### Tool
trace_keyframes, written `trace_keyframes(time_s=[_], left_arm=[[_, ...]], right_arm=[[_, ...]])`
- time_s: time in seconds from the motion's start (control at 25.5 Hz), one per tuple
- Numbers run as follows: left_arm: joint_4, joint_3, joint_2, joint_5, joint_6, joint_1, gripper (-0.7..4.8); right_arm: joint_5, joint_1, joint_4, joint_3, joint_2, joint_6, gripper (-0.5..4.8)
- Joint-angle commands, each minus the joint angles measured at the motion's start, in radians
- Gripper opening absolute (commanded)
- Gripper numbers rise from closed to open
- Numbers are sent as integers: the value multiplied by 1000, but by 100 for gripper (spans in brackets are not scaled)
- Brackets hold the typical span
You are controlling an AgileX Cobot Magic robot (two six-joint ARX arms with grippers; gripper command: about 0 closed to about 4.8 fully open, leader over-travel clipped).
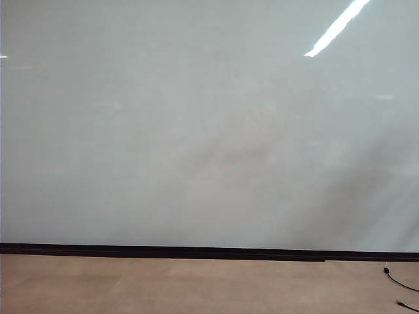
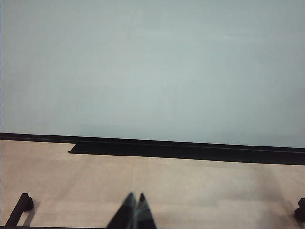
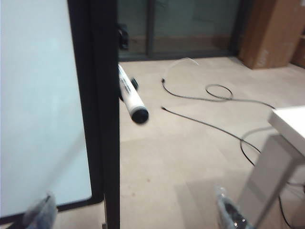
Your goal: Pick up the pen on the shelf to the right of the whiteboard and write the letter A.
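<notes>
The whiteboard (image 1: 196,131) fills nearly the whole exterior view: glossy, pale grey, blank, nothing written on it, with a black strip (image 1: 196,251) along its lower edge and tan floor (image 1: 163,288) below. No arm shows there.

The left gripper (image 2: 136,202) is held level high above the floor in front of the whiteboard (image 2: 152,67), facing it, well apart from it; its two dark fingertips are pressed together, holding nothing.

The right gripper (image 3: 138,214) is off the whiteboard's right side, by the black edge frame (image 3: 100,109). Its fingers (image 3: 43,212) are spread wide with nothing between them.

The pen (image 3: 131,95), white with a dark end cap, sticks out from behind that black frame, beyond the right gripper and not touching it. Cables (image 3: 214,95) trail over the floor past it, and a white table (image 3: 286,143) stands near.
</notes>
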Motion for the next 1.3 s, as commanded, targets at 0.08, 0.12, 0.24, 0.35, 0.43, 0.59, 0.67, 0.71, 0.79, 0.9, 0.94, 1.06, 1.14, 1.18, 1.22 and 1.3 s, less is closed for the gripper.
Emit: trace_keyframes(time_s=[0.08, 0.12, 0.24, 0.35, 0.43, 0.59, 0.67, 0.71, 0.79, 0.9, 0.94, 1.06, 1.14, 1.18, 1.22, 1.3], left_arm=[[8, 2, 0, 0, 4, 0, -5], [8, 2, 0, 1, 4, 0, -4], [8, 2, 0, 0, 4, 0, -4], [8, 2, 0, 1, 4, 0, -5], [8, 2, 0, 0, 4, 0, -5], [8, 2, 0, 0, 4, 0, -4], [8, 2, 0, 0, 4, 0, -4], [8, 2, 0, 2, 4, 0, -4], [8, 2, 0, 0, 4, 0, -4], [8, 2, 0, 1, 4, 0, -5], [8, 2, 0, 0, 4, 0, -4], [8, 2, 0, 0, 4, 0, -5], [8, 2, 0, 1, 4, 0, -5], [8, 2, 0, 0, 4, 0, -5], [8, 2, 0, 0, 4, 0, -4], [8, 2, 0, 0, 4, 0, -4]], right_arm=[[-66, -13, 126, 26, 83, -21, 433], [-69, -16, 140, 33, 102, -24, 433], [-95, -36, 168, 50, 161, -24, 433], [-115, -71, 245, 55, 235, -24, 432], [-144, -97, 271, 58, 262, -18, 432], [-211, -139, 313, 74, 312, -5, 432], [-252, -158, 314, 90, 332, 16, 432], [-282, -167, 314, 103, 342, 35, 432], [-317, -176, 312, 121, 353, 50, 432], [-338, -186, 310, 139, 352, 60, 431], [-337, -186, 310, 142, 352, 68, 431], [-337, -186, 294, 150, 352, 84, 431], [-338, -185, 294, 151, 352, 87, 431], [-338, -185, 301, 151, 352, 93, 431], [-338, -185, 305, 151, 352, 96, 431], [-338, -185, 308, 152, 352, 112, 431]])
